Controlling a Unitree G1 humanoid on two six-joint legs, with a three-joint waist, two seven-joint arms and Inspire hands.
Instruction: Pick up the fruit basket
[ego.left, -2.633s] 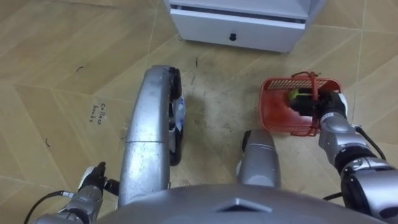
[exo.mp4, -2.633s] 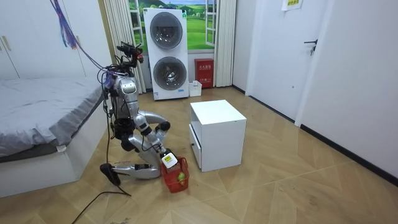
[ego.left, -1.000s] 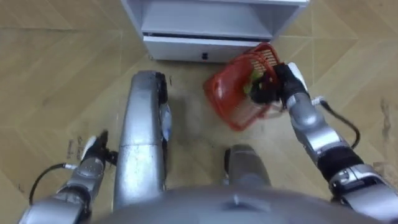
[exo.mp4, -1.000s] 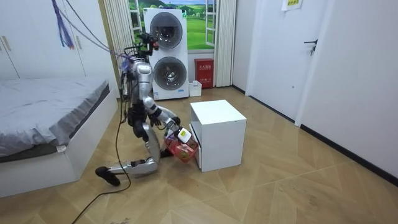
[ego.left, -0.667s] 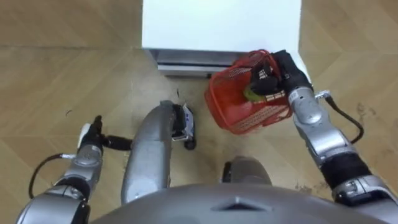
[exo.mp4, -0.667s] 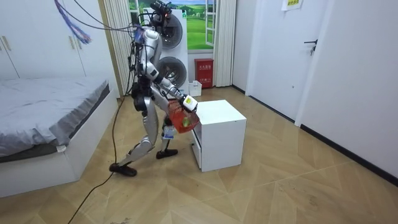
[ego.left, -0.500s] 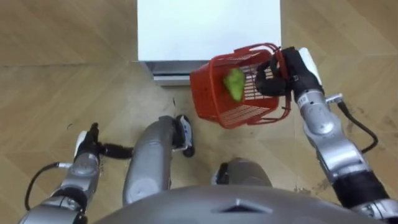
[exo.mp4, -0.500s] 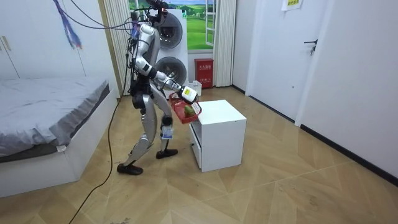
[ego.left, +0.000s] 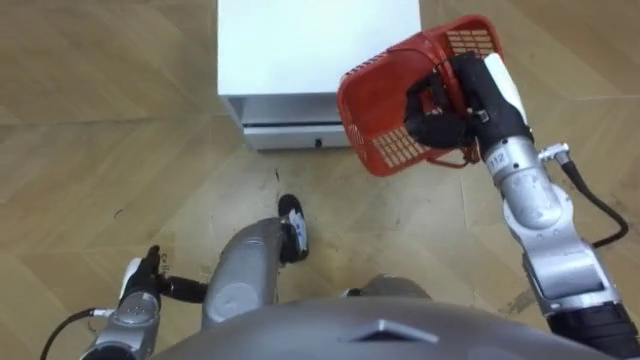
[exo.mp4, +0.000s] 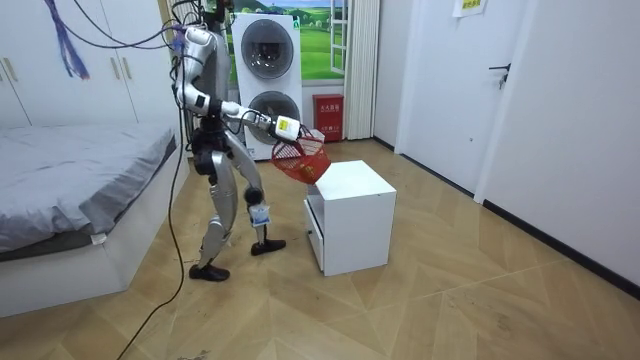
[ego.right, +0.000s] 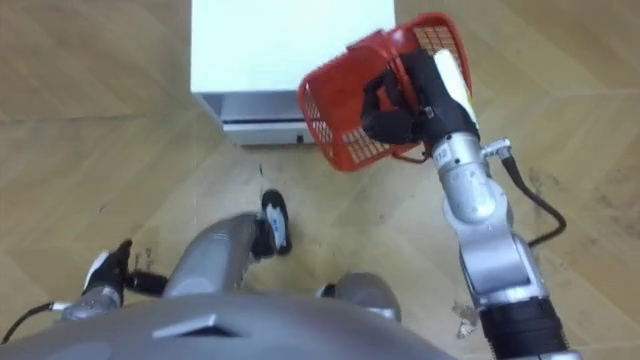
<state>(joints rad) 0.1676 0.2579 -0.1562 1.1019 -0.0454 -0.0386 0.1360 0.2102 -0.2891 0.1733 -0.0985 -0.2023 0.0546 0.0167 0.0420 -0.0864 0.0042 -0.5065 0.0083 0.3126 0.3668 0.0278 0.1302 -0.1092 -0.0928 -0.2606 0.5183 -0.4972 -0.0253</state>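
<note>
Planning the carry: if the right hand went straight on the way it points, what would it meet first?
The right hand, fingers curled on the red plastic mesh basket, points toward the white cabinet; from the room view it seems higher than the top, so the way may be free; depth unclear.

A pale herringbone wood floor meets white walls. A white drawer cabinet stands mid-room. A grey-covered bed lies at the room view's left, and stacked laundry machines stand before a window.

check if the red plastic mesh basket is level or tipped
Tipped: the red plastic mesh basket hangs slanted from the right hand.
</note>
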